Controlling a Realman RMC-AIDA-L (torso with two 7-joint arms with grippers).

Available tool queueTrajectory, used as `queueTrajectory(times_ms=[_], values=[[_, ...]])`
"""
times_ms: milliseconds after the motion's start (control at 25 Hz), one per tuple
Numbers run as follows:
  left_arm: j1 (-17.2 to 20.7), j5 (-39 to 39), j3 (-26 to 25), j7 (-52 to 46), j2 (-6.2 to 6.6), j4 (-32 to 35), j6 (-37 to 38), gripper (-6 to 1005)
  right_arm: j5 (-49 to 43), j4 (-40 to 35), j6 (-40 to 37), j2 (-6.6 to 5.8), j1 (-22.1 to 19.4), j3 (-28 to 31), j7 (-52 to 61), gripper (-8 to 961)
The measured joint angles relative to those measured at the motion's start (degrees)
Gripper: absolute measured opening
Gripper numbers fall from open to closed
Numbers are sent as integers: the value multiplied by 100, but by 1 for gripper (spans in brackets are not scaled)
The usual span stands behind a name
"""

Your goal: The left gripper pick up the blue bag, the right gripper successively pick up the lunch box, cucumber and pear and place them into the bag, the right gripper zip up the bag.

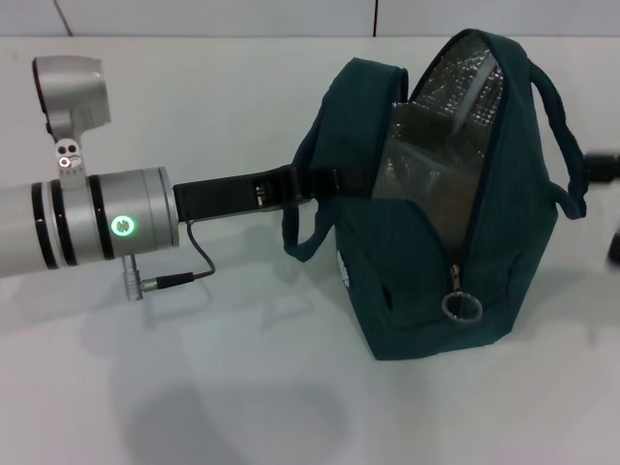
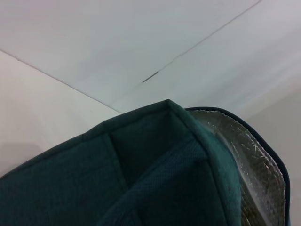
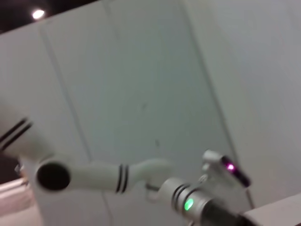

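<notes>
The blue bag (image 1: 436, 223) stands on the white bench (image 1: 194, 387), mouth unzipped, foil lining (image 1: 436, 136) showing; the left end effector (image 1: 315, 184) reaches into its near handle, whether clamped I cannot tell; the right end effector (image 1: 603, 167) is barely visible at the far side, state unclear; soft, floppy fabric, probably light; hold it by a handle loop or the rim.

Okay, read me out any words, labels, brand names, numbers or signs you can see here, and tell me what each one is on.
No text can be read in these views.
White logo patch on the blue bag: mostly hidden behind the strap, unreadable.
Small white label on the left gripper: too small to read.
Green ring light on the left arm: a glowing symbol, no words.
</notes>
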Motion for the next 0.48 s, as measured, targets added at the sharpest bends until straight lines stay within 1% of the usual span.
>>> queueTrajectory(times_ms=[120,200,320,480], values=[[-17,-93,0,104,11,-103,-1,43,-186,-35,42,149,-168,-329,-713,856],[-22,-106,0,126,14,-115,-4,43,-438,-16,194,205,-236,-401,-1043,853],[-22,-108,0,127,14,-115,-9,43,-799,128,454,237,-269,-497,-1280,850],[5,-135,-1,128,8,-116,-8,43,-1066,377,838,260,-322,-670,-1517,848]])
